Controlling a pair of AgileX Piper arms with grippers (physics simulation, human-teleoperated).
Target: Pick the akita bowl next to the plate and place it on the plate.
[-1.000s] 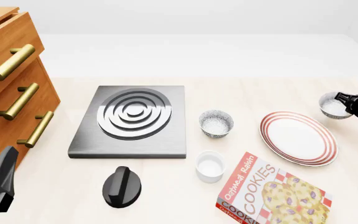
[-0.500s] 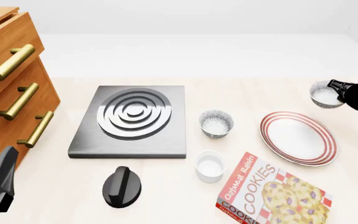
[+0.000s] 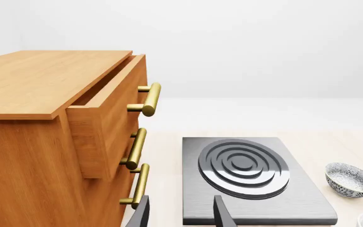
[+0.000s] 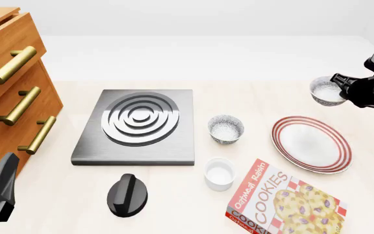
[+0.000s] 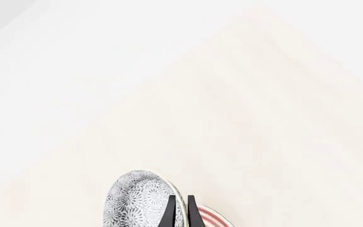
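1. Pickup looks done: I have the right gripper (image 4: 340,85) pinching the rim of the akita bowl (image 4: 325,91), which hangs above the table, beyond the plate's far edge.
2. Left to do: carry it nearer, over the plate (image 4: 311,144), lower it and let go.
3. My left gripper (image 3: 180,215) idles spread apart near the drawers (image 4: 11,92), holding nothing.

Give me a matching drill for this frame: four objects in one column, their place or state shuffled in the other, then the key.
1. speckled grey-and-white bowl
2. red-striped white plate
3. plain white ramekin
4. black knob

A. in front of the steel burner slab
B. beside the cookie box
C. bare, nothing on it
D. pinched by the right gripper

Pairs: 1-D, 2-C, 3-B, 4-A
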